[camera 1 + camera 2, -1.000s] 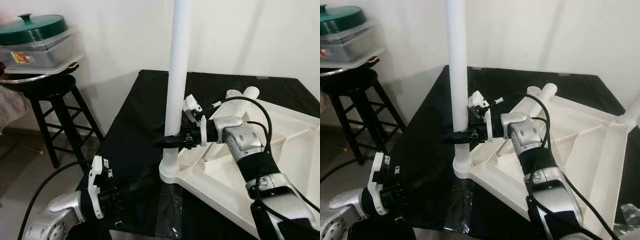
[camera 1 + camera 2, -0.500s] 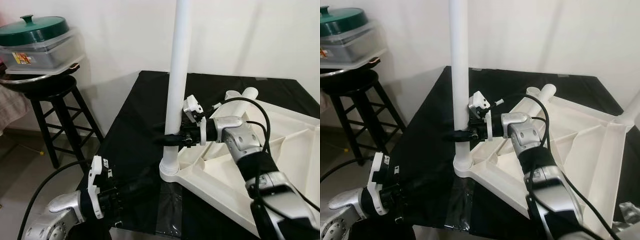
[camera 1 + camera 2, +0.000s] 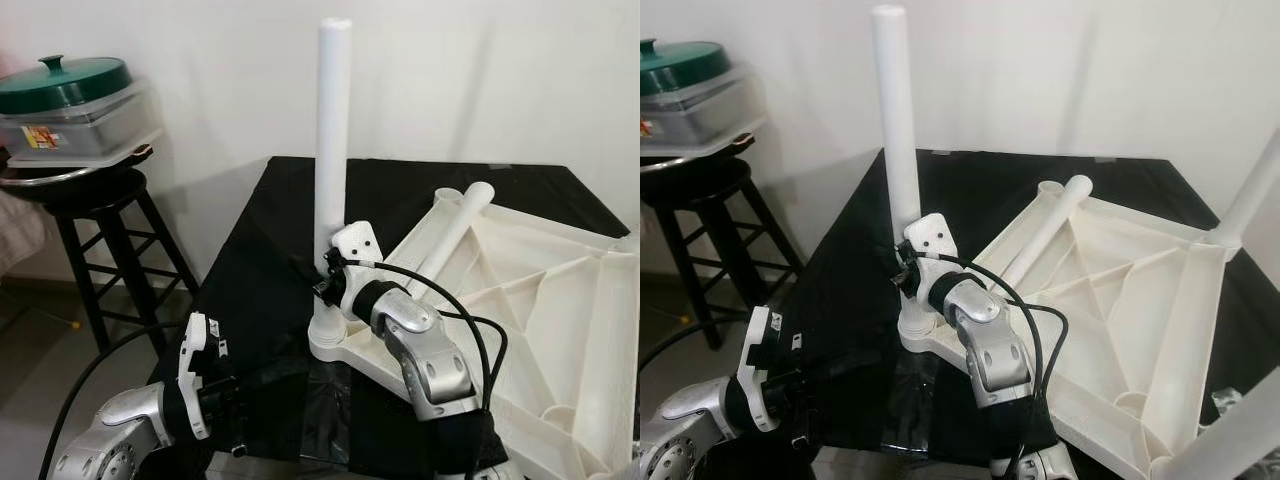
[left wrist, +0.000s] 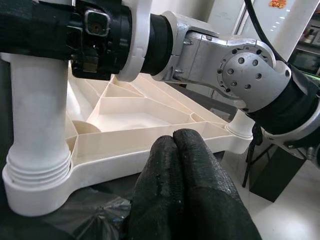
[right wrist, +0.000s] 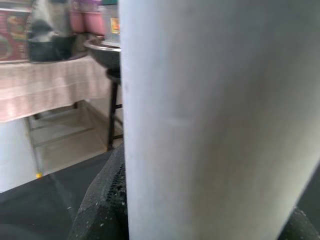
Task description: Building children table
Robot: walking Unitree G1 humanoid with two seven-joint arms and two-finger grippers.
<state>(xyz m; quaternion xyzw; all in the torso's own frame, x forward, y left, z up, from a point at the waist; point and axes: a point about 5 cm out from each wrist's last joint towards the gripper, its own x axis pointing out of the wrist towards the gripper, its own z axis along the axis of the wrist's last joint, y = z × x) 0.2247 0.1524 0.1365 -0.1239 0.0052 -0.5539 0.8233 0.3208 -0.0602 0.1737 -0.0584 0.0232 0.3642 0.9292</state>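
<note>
The white children's table top (image 3: 520, 290) lies upside down on a black-covered table (image 3: 250, 250). One white leg (image 3: 332, 130) stands upright in the near-left corner socket (image 3: 332, 345). My right gripper (image 3: 318, 283) is shut on this leg just above the socket; in the right wrist view a black finger (image 5: 100, 210) hugs the white leg (image 5: 215, 115). A loose leg (image 3: 455, 232) lies across the table top. Two more legs (image 3: 1252, 190) stand at the right corners. My left gripper (image 4: 175, 165) is shut on nothing, low at the table's near-left edge (image 3: 232, 395), pointing at the socket.
A black stool (image 3: 95, 200) stands to the left, carrying a clear box with a green lid (image 3: 70, 95). A white wall runs behind the table. Crinkled black plastic (image 3: 330, 410) hangs over the near edge under the socket.
The camera has shifted, and the leg's top now shows. My right arm has swung from the right side round to the near side of the leg, still holding it. The left gripper stays put.
</note>
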